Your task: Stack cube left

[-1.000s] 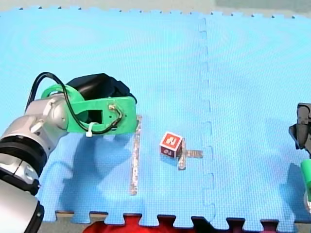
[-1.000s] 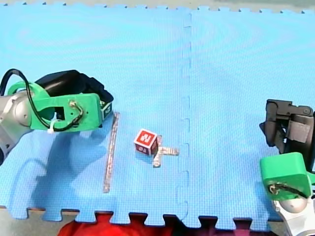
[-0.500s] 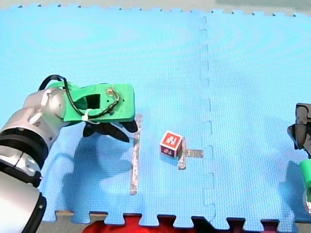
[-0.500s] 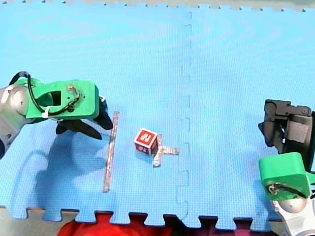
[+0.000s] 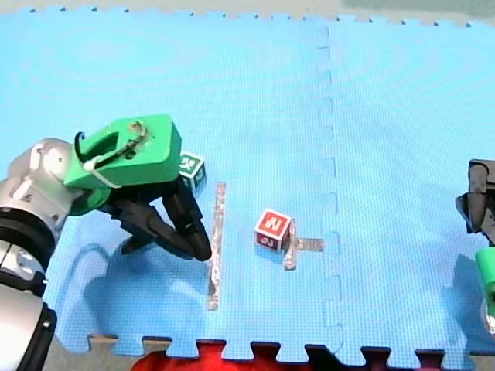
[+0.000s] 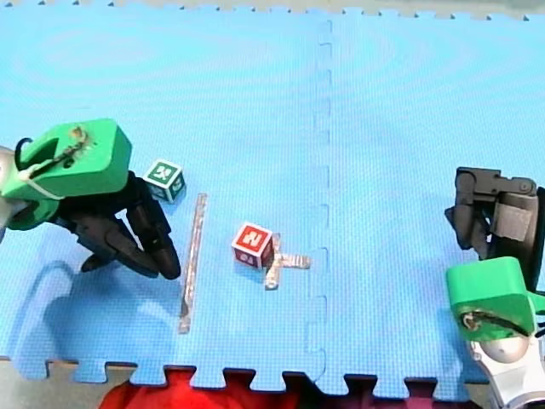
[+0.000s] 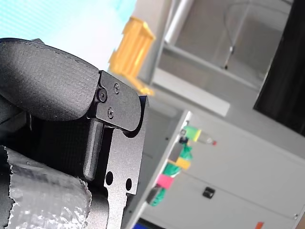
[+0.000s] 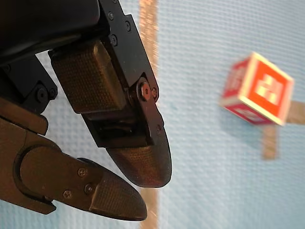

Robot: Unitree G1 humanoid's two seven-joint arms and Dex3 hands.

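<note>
On the blue foam mat (image 6: 383,102) lie 2 cubes, and they are not stacked. The green cube (image 6: 165,180) sits on the mat to the left of a long strip of tape (image 6: 191,264), just beside the left hand (image 6: 128,230). In the first head view the big green block (image 5: 131,151) on that wrist hides part of this cube. The red cube (image 6: 253,244) sits on the other side of the strip, touching a small cross of tape (image 6: 288,262). Both cubes have white marks on top, too small to read. The left hand's fingers (image 6: 157,243) point down at the mat close to the strip of tape. They are stretched out and hold nothing, and their tips do not touch the mat. The right hand (image 6: 490,217) is at the right side of the mat, well apart from both cubes. The edge of the first head view cuts it off, and I cannot tell if it is open or closed. The second wrist view shows dark fingers (image 8: 143,162) over the mat, holding nothing, with the strip of tape partly hidden behind them and the red cube blurry further off. The first wrist view shows a black finger part (image 7: 43,81) very close, with gray wrapping (image 7: 43,200) beside it.
</note>
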